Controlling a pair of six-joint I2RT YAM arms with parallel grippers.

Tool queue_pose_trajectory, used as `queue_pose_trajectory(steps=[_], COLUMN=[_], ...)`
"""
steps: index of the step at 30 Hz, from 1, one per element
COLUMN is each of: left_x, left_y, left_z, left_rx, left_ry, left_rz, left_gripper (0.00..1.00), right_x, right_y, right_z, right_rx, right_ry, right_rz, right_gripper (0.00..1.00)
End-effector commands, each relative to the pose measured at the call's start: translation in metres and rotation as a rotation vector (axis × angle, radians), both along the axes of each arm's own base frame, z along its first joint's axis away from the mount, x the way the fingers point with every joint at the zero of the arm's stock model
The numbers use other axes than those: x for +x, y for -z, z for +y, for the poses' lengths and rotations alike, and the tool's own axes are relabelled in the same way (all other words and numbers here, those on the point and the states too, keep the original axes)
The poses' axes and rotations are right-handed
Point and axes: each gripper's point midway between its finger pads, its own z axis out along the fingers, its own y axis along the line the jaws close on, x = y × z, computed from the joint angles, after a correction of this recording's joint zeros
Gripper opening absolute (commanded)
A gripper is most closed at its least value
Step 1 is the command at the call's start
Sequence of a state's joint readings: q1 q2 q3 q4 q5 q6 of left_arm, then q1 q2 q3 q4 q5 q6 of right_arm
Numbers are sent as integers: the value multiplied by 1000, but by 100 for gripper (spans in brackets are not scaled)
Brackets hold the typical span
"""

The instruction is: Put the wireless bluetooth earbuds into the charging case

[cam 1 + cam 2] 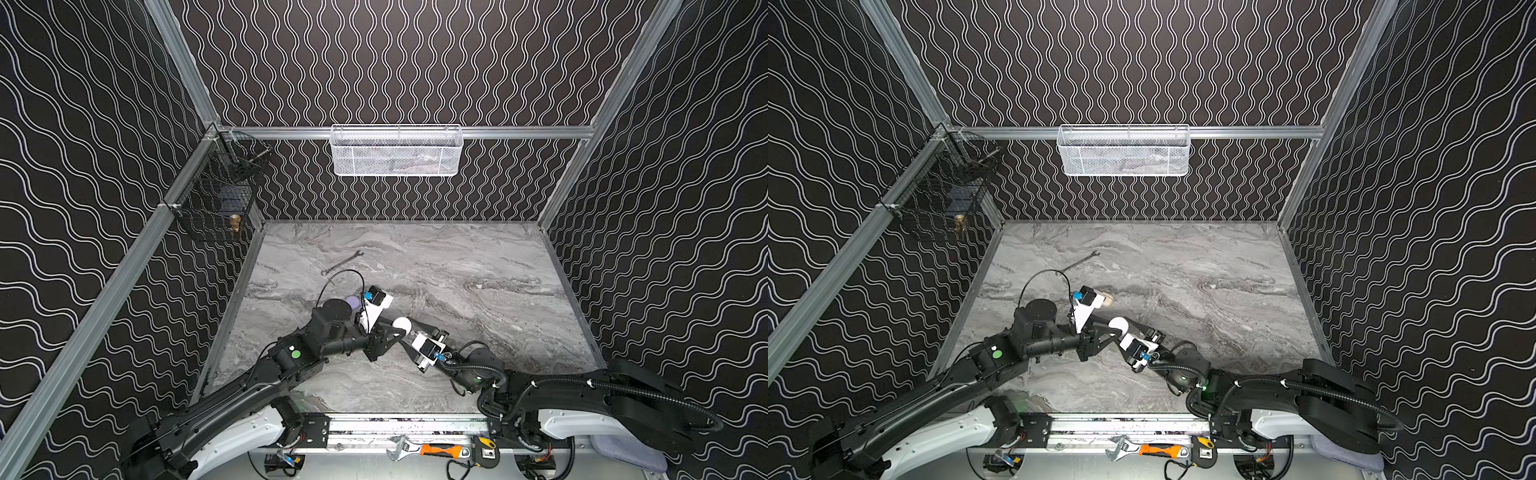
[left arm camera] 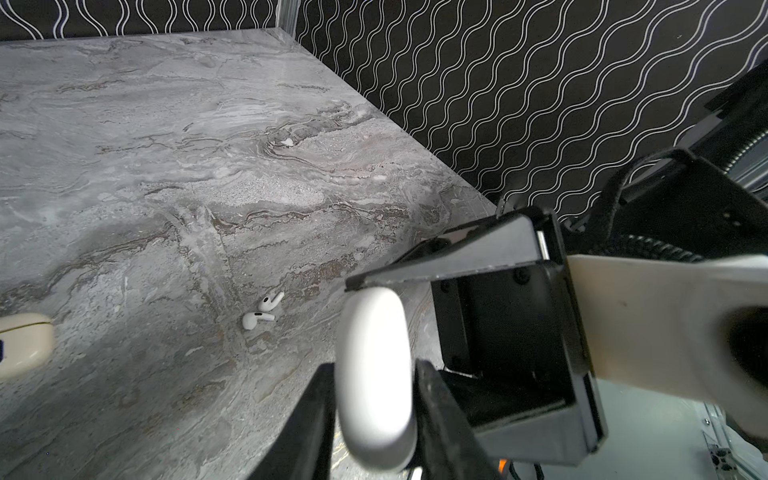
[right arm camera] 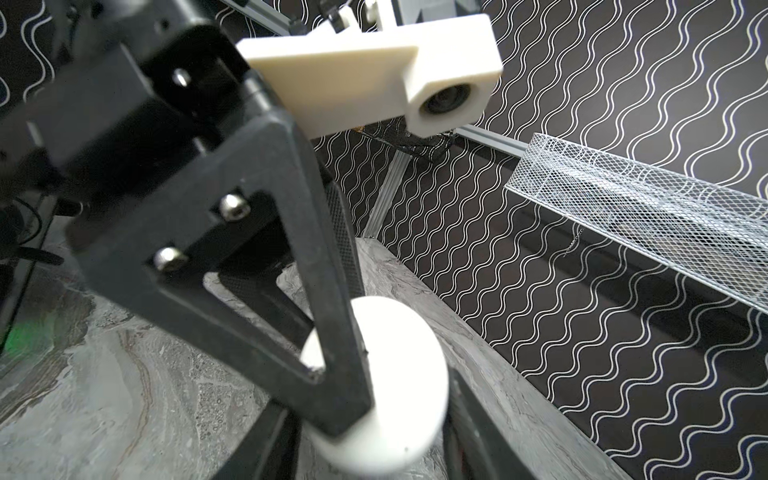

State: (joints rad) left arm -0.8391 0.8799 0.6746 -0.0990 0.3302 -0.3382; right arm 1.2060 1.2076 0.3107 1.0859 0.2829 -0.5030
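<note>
One worktop [image 1: 478, 291]: grey marbled slab. Both arms reach in from its near edge and meet near the centre in both top views.
Left pincer [image 2: 374, 365]: narrow. Its two black fingers [image 2: 436, 415] are not yet closed on the flat sides of the white charging case, which stands between them.
Right pincer [image 3: 370, 399]: moderately wide, set around the same case from the opposite side. One fingertip [image 2: 374, 282] touches the case's rounded end. The other is mostly hidden behind the left pincer, so its contact cannot be confirmed.
Wrench [image 1: 342, 262]: lies flat on the worktop, beyond the arms and apart from them.
White charging case [image 1: 402, 324]: raised off the worktop, held where the two pincers meet.
Beige case [image 1: 1108, 300]: rests on the worktop, just beside the left wrist camera housing.
Lilac case [image 1: 353, 302]: on the worktop, partly hidden behind the left arm's wrist.
Wireless bluetooth earbuds [image 2: 262, 311]: two white ones lie close together on the bare worktop, outside any case, near the held case but clear of both pincers.
</note>
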Motion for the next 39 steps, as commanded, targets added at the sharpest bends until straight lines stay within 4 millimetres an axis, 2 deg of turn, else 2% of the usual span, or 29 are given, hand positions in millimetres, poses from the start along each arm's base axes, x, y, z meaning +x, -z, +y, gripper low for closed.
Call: queue_pose_trajectory(steps=[1, 6, 11, 14, 16, 18, 21, 26, 31, 35, 39], left_x=[-1, -1, 0, 0, 3, 6, 1, -21, -64, -69, -68], left_y=[-2, -1, -1, -1, 0, 1, -4, -12, -19, -18, -14], left_z=[-3, -4, -3, -3, -1, 4, 11, 20, 23, 26, 22], left_rx=[-11, -7, -6, -5, 2, 6, -19, -105, -230, -236, -218], left_ry=[15, 15, 12, 14, -2, -27, -16, 72, 260, 279, 295], left_rz=[6, 9, 4, -10, -32, -61, -160, -384, -581, -613, -597], left_gripper=[34, 31, 14, 0, 0, 0, 0, 0, 0, 0, 0], right_x=[-1, 2, 0, -4, -8, -13, -20, -35, -46, -54, -59], right_y=[-23, -24, -26, -26, -26, -26, -31, -35, -39, -41, -39], right_z=[-1, -3, -3, -3, -5, -11, -28, -43, -42, -41, -27], right_rx=[98, 107, 114, 121, 124, 130, 171, 185, 165, 161, 110], right_ry=[-2, 21, 10, -12, -27, -40, -41, -97, -165, -211, -267], right_rz=[-18, -16, -15, -21, -30, -45, -74, -68, -40, -43, -13], right_gripper=[21, 21, 24, 46, 62, 72, 78, 81, 79, 80, 77])
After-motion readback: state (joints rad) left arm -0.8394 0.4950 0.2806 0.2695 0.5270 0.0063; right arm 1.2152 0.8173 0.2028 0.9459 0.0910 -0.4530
